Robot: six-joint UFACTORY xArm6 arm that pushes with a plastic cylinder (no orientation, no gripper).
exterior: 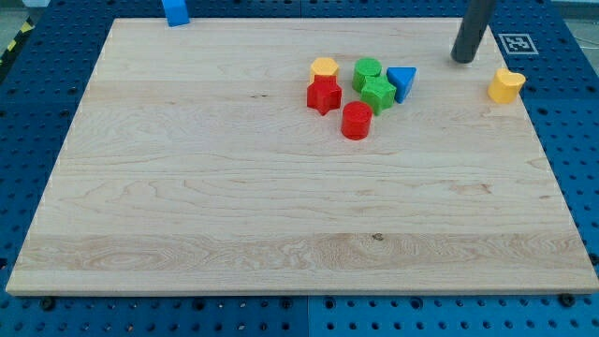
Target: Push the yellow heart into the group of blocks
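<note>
The yellow heart (505,85) lies alone near the board's right edge, toward the view's top. My tip (462,59) rests on the board up and to the left of the heart, a short gap away. The group sits left of both, at the top centre: a yellow hexagon (324,67), a red star (324,95), a green cylinder (367,70), a green star (378,93), a blue triangle (402,81) and a red cylinder (357,121). The blue triangle is the group's block nearest the heart.
A blue block (175,11) stands at the wooden board's (234,187) top edge, at the view's upper left. A printed marker tag (516,43) lies just off the board's top right corner. Blue perforated table surrounds the board.
</note>
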